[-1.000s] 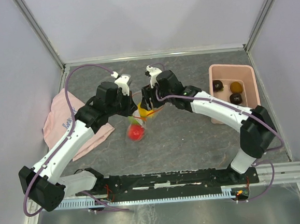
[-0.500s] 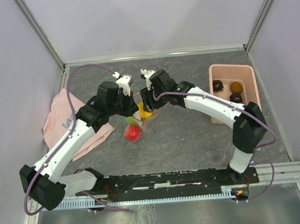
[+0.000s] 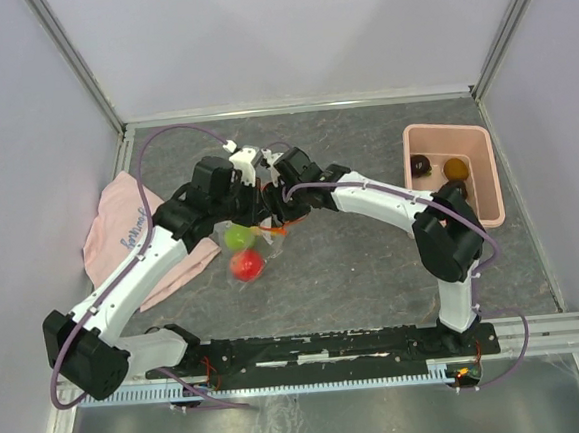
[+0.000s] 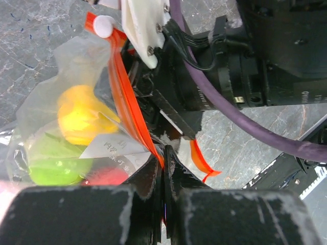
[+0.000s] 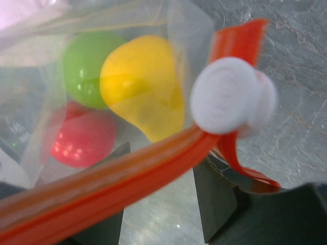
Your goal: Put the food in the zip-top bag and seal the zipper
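A grey, stone-patterned table (image 3: 373,260) sits between pale walls. We see a soft pink cloth (image 3: 120,225) on the left and a rigid pink bin (image 3: 445,128) far right, the bin well apart from the work. The zip-top bag (image 4: 46,97) hangs between the two arms above the table. Its thin, clear, crinkly film looks light and floppy to us, sagging under the food (image 5: 140,94), which is smooth, glossy yellow, green and red pieces. We would grip the stiffer zipper (image 5: 127,173), not the film. The left gripper (image 4: 163,173) is clamped on that red-orange strip. The right gripper (image 5: 161,204) has its fingers slightly apart, and the strip crosses them beside the small white end piece (image 5: 230,94). They do not pinch it.
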You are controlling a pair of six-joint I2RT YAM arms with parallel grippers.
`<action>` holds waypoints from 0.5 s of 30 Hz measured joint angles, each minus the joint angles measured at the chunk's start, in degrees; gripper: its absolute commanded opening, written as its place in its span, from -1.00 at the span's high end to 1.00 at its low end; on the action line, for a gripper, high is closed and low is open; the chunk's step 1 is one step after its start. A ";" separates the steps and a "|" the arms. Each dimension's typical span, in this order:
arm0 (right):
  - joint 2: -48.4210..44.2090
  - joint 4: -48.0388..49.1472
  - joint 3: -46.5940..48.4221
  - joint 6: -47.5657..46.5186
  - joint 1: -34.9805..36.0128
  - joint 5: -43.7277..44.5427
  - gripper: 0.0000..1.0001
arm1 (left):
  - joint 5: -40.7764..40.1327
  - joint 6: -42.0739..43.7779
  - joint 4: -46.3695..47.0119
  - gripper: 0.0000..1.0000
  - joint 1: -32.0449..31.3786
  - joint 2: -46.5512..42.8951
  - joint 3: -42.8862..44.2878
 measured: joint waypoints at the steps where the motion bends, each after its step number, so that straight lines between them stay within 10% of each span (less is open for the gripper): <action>1: 0.00 1.97 -0.87 0.72 0.00 -0.22 -0.12 | 0.24 0.00 0.02 0.95 0.02 0.15 0.00; 15: -6.47 13.05 -8.72 3.32 -0.46 0.52 -0.33 | -2.82 -0.02 -0.09 0.95 0.00 0.50 -0.04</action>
